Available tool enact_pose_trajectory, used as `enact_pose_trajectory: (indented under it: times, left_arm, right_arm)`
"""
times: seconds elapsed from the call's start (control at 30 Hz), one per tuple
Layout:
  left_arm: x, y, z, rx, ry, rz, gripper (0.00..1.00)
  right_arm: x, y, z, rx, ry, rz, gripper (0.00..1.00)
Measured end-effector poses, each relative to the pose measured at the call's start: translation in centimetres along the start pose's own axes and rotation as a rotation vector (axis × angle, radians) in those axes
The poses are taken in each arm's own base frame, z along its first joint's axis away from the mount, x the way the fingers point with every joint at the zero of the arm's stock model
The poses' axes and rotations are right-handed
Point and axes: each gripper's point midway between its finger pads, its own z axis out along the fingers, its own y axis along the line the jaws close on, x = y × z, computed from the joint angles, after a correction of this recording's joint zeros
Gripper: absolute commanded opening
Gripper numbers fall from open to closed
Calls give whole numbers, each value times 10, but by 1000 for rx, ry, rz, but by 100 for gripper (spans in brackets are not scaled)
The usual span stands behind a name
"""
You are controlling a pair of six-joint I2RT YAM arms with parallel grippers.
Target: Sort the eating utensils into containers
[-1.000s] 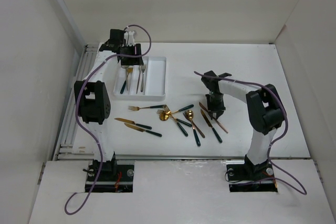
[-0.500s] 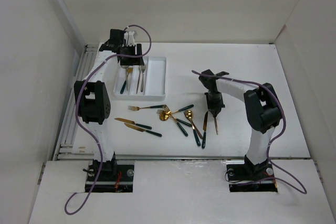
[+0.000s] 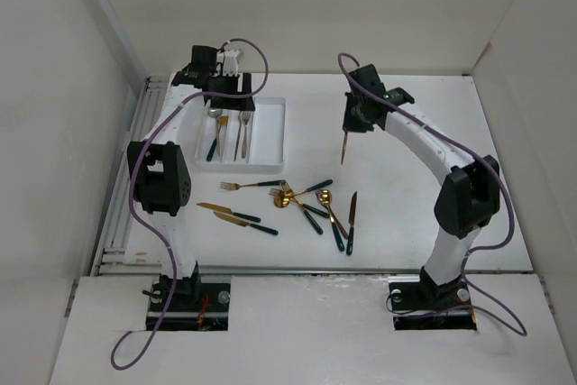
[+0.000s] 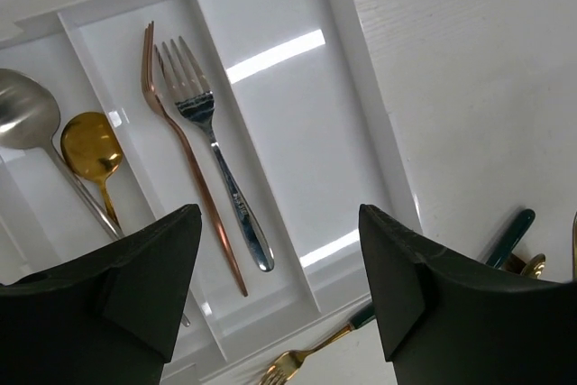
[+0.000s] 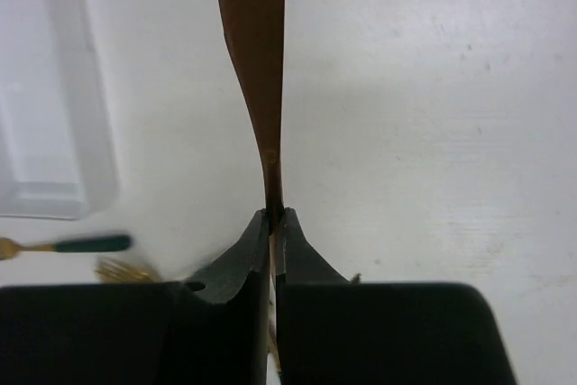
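The white cutlery tray (image 3: 272,128) lies at the back left. In the left wrist view its left compartment holds a silver spoon (image 4: 22,119) and a gold spoon (image 4: 90,146). Its middle compartment (image 4: 135,60) holds a copper fork (image 4: 189,169) and a silver fork (image 4: 212,151). My left gripper (image 4: 279,223) is open above the tray's far end. My right gripper (image 5: 273,215) is shut on a copper-gold knife (image 5: 252,60). It holds the knife in the air to the right of the tray (image 3: 343,146). Several loose utensils (image 3: 306,205) lie mid-table.
Two dark-handled knives (image 3: 236,216) and a gold fork (image 3: 252,185) lie left of the heap. A dark-handled knife (image 3: 351,223) lies to its right. White walls enclose the table on three sides. A rail (image 3: 135,160) runs along the left edge.
My right gripper has lifted the copper-gold knife from the right of the heap and carried it up and toward the back. The left gripper has shifted slightly over the tray.
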Motion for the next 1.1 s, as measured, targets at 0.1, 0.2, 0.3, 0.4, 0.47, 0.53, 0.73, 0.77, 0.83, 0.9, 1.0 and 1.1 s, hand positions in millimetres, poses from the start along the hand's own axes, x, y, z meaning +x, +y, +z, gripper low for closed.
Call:
enact_pose_trajectory:
  times: [0.1,0.2,0.3,0.4,0.47,0.53,0.73,0.77,0.83,0.9,1.0,1.1]
  left_arm:
    - [-3,-6,-3,1,-8,12,68]
    - [-5,-2,-5,-20,-13,11,68]
    - [-5,11,-8,-57,-13,-4,68]
    - [-6,23,-13,-98,-21,-14,68]
    - [-4,31,-17,-126,-21,-22,68]
    - [0,34,-21,-143,-15,-27,68]
    - [4,36,-24,-160,-11,-29,68]
    - [4,36,-24,-161,-11,-29,68]
    - [5,36,-24,-161,-10,-29,68]
    - [5,37,-24,-163,-8,-29,68]
    - [5,37,-24,-164,-8,-29,69]
    - [6,37,-24,-164,-8,-29,69]
  right_arm:
    - [-41,36,-13,-85,-99,26,0]
    - [-74,87,-13,-197,-183,30,0]
    - [-84,141,2,-307,-214,14,0]
    - [-78,185,27,-389,-211,-11,0]
    - [-65,207,46,-432,-194,-26,0]
    - [-51,222,64,-452,-170,-39,0]
    - [-18,230,116,-416,-101,-53,0]
    - [-14,228,122,-404,-89,-53,0]
    - [-8,223,129,-384,-72,-49,0]
    - [-7,220,131,-374,-62,-43,0]
    - [-7,220,129,-377,-48,-41,11]
    - [-2,220,128,-383,-25,-43,26]
